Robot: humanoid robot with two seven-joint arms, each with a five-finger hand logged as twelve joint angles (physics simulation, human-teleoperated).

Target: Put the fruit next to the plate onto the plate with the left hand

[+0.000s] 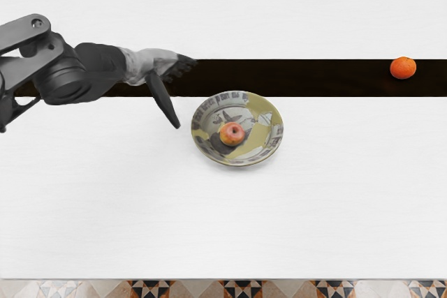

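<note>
A patterned olive and grey plate (269, 146) rests on the white table near the middle. A red-orange apple (232, 133) lies on the plate, inside its rim. My left hand (167, 85) hovers just left of the plate, its arm coming in from the left edge. The fingers are spread and hold nothing; the thumb (165, 106) points down toward the table. A gap separates the hand from the plate's rim. The right arm is out of view.
An orange fruit (403, 68) sits at the far right on a dark strip (314, 77) that crosses the table. White table surface (223, 214) stretches in front of the plate; patterned floor shows at the bottom edge.
</note>
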